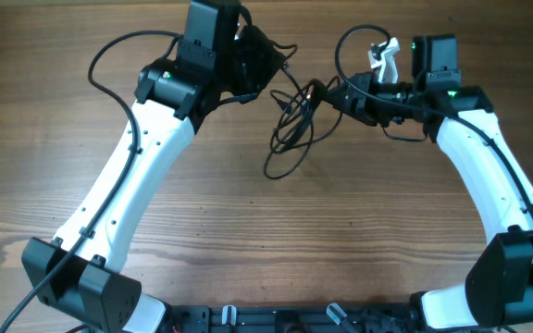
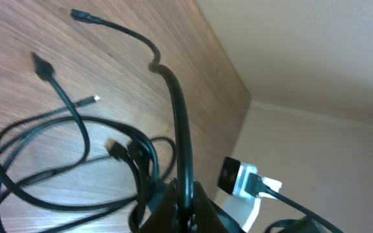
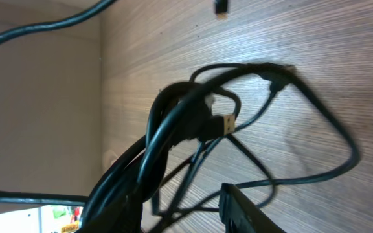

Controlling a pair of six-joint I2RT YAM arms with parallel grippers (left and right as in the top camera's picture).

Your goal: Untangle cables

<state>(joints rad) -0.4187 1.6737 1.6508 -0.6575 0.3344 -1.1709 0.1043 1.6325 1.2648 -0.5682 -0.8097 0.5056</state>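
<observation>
Finding: the cables (image 1: 294,125) hang loosely tangled above the table (image 1: 248,222), between both arms. The left gripper (image 2: 183,206) is clamped on one strand — the right gripper (image 3: 173,210) has its jaws apart, straddling the bundle.

On the near side of the cables (image 1: 291,129), the surface (image 1: 276,231) lies bare and wide between both arms. The left arm (image 1: 142,157) crowds the cables' left and the right arm (image 1: 475,157) their right. Beyond them only a narrow strip is open.
</observation>
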